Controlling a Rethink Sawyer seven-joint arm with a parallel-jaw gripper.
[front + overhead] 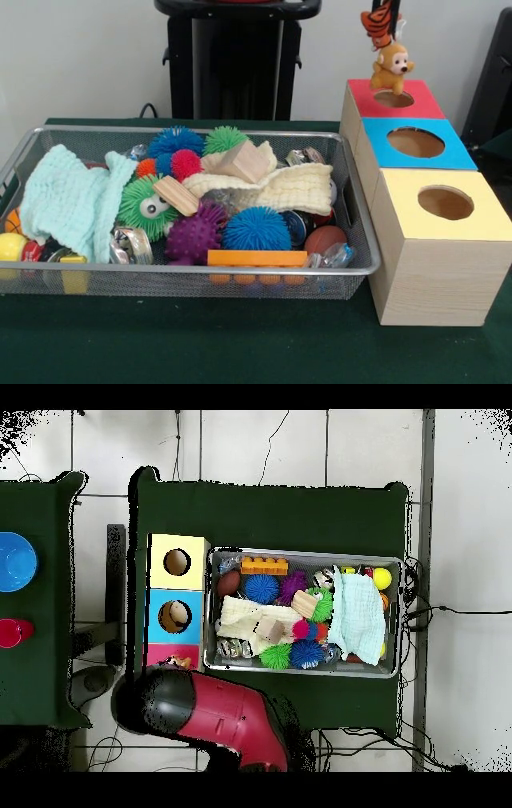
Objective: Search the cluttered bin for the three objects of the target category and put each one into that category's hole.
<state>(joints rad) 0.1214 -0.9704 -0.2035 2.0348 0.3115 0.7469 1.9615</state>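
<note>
The wire-mesh bin (240, 270) lies at the left of the table, full of clutter; it also shows in the overhead view (300, 552). The red-topped wooden box (364, 100) with its round hole (394, 99) stands at the far right. My gripper (390, 6) shows only at the top edge, shut on an orange tiger-striped toy (379, 22) held above that hole. An orange-yellow monkey toy (390, 66) hangs just below it, over the hole. In the overhead view my red arm (225, 714) covers the gripper and most of the red box (160, 656). The pale yellow duck is hidden.
A blue-topped box (416, 142) and a yellow-topped box (445, 202) stand in a row nearer the camera. The bin holds a mint cloth (68, 200), a cream cloth (280, 188), a green googly-eyed spiky ball (144, 204), blue (256, 228) and purple (192, 236) spiky balls, wooden blocks (244, 160) and an orange brick (256, 258).
</note>
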